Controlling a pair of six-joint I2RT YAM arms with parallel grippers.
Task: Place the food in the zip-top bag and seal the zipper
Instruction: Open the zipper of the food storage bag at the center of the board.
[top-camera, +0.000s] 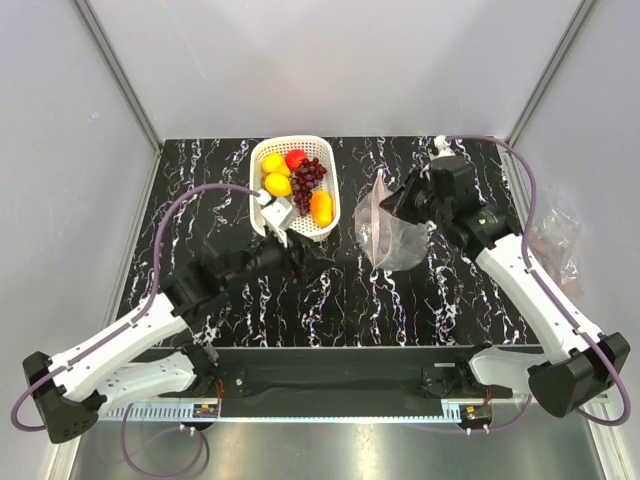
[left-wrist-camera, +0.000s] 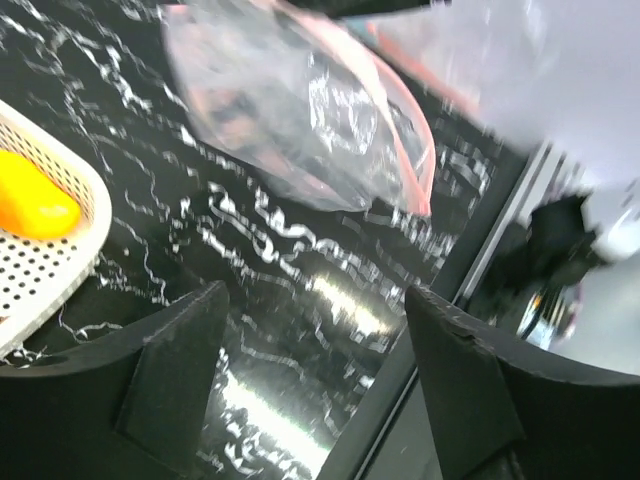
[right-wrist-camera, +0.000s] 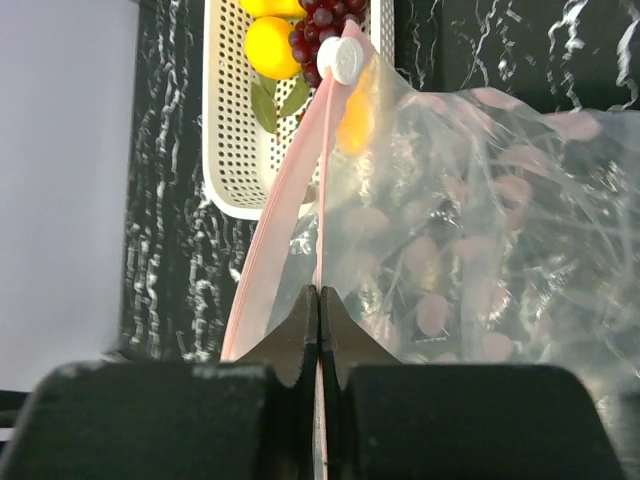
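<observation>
Loading hadn't begun yet, I'd say: all the food (top-camera: 300, 182) sat in the white basket (top-camera: 290, 141) at top centre of the overhead view. The zip-top bag (top-camera: 392, 240) was just right of it, looking empty. The R end effector (right-wrist-camera: 318, 305) was clenched on the pink zipper (right-wrist-camera: 285, 210), pinching one lip of the mouth and lifting that edge off the desk (top-camera: 450, 295), w/ the white slider (right-wrist-camera: 345, 58) at the strip's far end. The L end effector (left-wrist-camera: 315, 325) was released, fingers wide w/ nothing between them, high over the desk btw basket and bag. The next move prob. calls for the L to grip the bag's mouth. Hard to make out: the L wrist view was motion-blurred, I couldn't judge if the mouth gaped wide enough, and the pinkish blotches on the plastic could be print or reflections.
</observation>
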